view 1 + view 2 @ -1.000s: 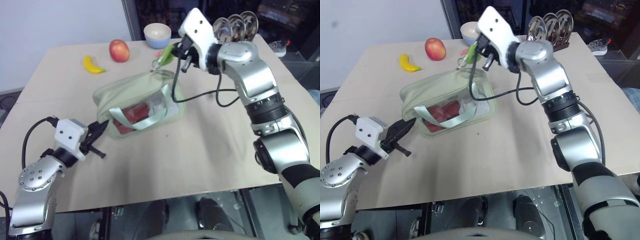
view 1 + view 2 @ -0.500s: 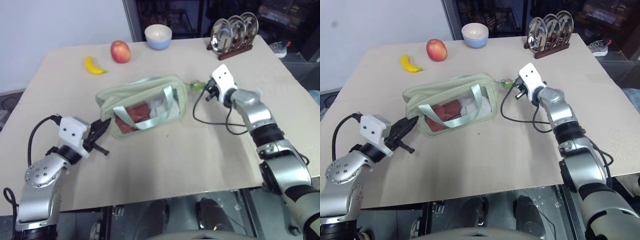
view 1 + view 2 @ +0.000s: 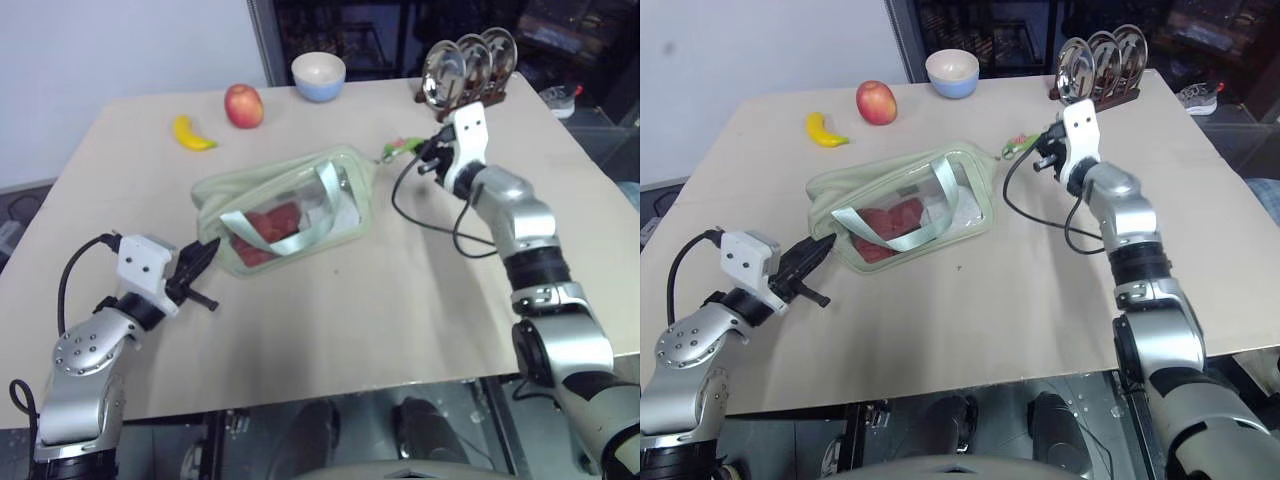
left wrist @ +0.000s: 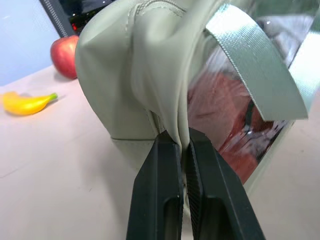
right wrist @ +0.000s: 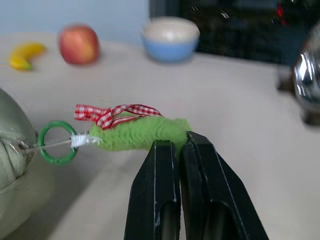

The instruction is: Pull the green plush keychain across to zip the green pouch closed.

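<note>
The pale green pouch [image 3: 285, 205] lies mid-table, its clear window showing red contents and its strap [image 3: 270, 228] draped over the front. My left gripper [image 3: 211, 247] is shut on the fabric at the pouch's near-left end, seen pinched between its fingers [image 4: 165, 170] in the left wrist view. To the right of the pouch's far end, the lime-green plush keychain [image 5: 137, 134] with a red checked ribbon hangs from a green ring [image 5: 55, 148] on the zipper. My right gripper [image 3: 1043, 155] is shut on the plush keychain [image 3: 400, 148], well above the table.
An apple [image 3: 244, 104], a banana [image 3: 192, 133] and a blue-and-white bowl [image 3: 319, 75] stand along the table's far side. A rack of metal plates [image 3: 467, 70] is just behind my right gripper. A black cable [image 3: 430, 225] loops under the right wrist.
My right gripper came down from high behind the pouch and swung right, carrying the plush keychain past the pouch's right end. The pouch's top now looks drawn together. The left gripper kept its grip.
</note>
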You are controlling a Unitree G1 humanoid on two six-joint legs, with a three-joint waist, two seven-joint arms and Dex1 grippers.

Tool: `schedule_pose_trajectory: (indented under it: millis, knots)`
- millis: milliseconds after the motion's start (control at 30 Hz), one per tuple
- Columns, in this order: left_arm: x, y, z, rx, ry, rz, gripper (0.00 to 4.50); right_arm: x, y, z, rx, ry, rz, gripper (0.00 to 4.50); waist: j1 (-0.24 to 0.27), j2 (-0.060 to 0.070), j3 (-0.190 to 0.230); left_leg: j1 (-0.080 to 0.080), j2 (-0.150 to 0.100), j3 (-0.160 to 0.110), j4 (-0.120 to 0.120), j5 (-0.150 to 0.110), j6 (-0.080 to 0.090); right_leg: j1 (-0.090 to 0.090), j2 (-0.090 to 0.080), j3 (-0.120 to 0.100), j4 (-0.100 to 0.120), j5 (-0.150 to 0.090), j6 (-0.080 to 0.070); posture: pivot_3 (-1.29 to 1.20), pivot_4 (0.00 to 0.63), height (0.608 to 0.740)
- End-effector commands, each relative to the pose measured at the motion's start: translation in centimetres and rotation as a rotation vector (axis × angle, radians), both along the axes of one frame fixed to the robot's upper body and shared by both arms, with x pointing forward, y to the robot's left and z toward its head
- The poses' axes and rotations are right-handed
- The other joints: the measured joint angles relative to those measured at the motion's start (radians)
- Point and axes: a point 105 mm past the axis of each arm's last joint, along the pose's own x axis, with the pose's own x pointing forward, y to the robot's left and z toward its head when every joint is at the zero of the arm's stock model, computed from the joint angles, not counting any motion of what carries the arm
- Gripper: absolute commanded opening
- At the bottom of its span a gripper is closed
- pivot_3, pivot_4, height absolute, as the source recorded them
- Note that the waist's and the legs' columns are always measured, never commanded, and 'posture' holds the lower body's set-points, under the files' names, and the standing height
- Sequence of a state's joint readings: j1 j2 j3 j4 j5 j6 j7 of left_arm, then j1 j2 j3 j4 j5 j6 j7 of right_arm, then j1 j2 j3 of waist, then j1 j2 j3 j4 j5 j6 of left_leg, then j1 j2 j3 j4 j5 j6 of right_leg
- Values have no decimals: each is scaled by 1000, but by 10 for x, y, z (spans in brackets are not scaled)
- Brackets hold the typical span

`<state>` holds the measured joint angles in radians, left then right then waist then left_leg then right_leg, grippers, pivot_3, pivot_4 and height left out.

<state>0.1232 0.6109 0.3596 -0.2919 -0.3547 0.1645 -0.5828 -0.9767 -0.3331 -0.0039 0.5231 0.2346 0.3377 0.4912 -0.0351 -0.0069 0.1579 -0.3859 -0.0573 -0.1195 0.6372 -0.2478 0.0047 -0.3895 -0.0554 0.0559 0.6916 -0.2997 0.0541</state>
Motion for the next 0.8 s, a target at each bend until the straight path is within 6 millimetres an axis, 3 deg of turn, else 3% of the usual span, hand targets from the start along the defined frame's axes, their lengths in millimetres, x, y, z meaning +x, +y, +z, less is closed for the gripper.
schedule_pose_trajectory:
  millis: [33,100,200,300,400,467,633,700,800]
  knots:
    - [-6,40,-20,32,88,175,0,-3,-52,66,-39,-199,-139,72,0,0,0,-1,0,0,0,0,0,-1,0,0,0,0,0,0,150,740]
    - [-6,41,-20,33,87,183,0,0,-56,64,-86,-196,-160,72,-1,0,0,-6,0,0,0,0,0,-5,0,0,0,0,0,0,150,740]
    - [-6,41,-20,24,81,187,0,10,-72,28,-214,-103,-230,72,-5,0,0,-8,1,-1,0,0,0,-8,0,-1,-1,0,0,0,150,740]
    - [-5,39,-17,8,69,191,0,8,-68,-13,-233,-1,-200,72,-7,0,0,-8,1,0,0,0,0,-8,0,0,-2,0,0,0,150,740]
    - [-4,35,-15,-3,54,181,0,0,-53,-36,-188,50,-153,72,-13,0,0,-8,2,1,0,0,0,-8,1,1,-2,0,0,0,150,740]
    - [-4,30,-12,-8,38,161,0,-9,-34,-35,-95,45,-83,72,-18,0,0,-8,3,2,0,0,0,-8,2,1,-2,0,0,0,150,740]
    - [-2,19,-1,-8,9,98,0,-41,5,-1,126,-10,143,72,-30,1,0,-8,4,3,0,0,0,-9,2,3,0,0,0,0,150,740]
    - [1,18,2,-6,5,91,0,-52,13,10,200,-13,206,72,-31,1,0,-8,4,3,0,0,0,-9,2,3,0,0,0,0,150,740]
    - [4,19,3,-3,1,92,0,-50,9,2,151,3,171,72,-27,0,0,-8,4,2,0,0,0,-8,2,2,1,0,0,0,150,740]
